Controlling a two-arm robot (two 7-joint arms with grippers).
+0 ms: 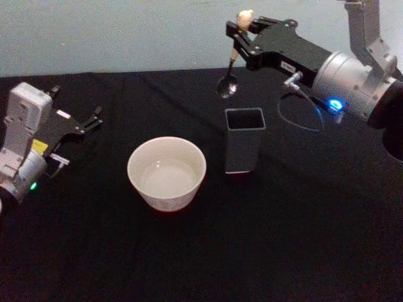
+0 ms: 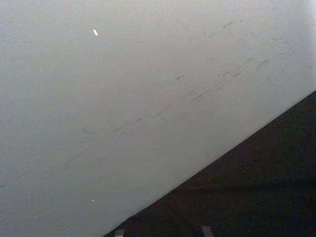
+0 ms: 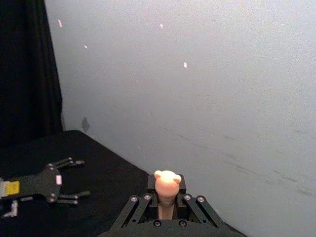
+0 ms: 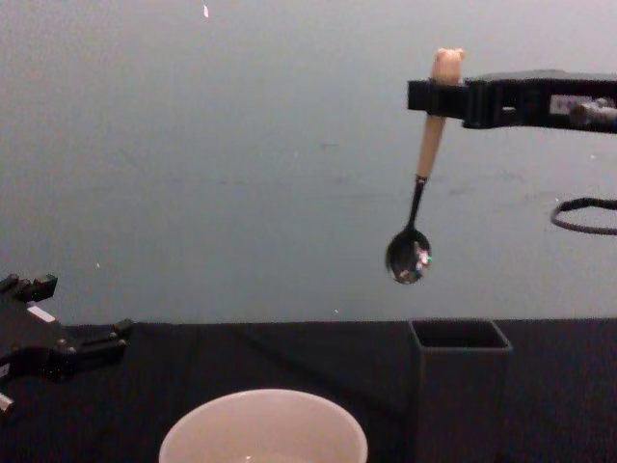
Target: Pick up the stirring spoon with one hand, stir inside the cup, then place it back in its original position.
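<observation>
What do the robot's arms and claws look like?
The left gripper and right gripper are black linkage claws on silver-grey wrists. The left bears a yellow label and green light; the right a blue light and a thin looping cable.

1. Table (image 1: 302, 239) is covered edge to edge w/ black cloth; a pale wall is seen behind its far side.
2. Cream-white cup (image 1: 167, 174) is set upright on the cloth, approx. centre.
3. Dark grey sq. holder (image 1: 244, 141) is stood upright near the cup, to its right and slightly farther back, not touching.
</observation>
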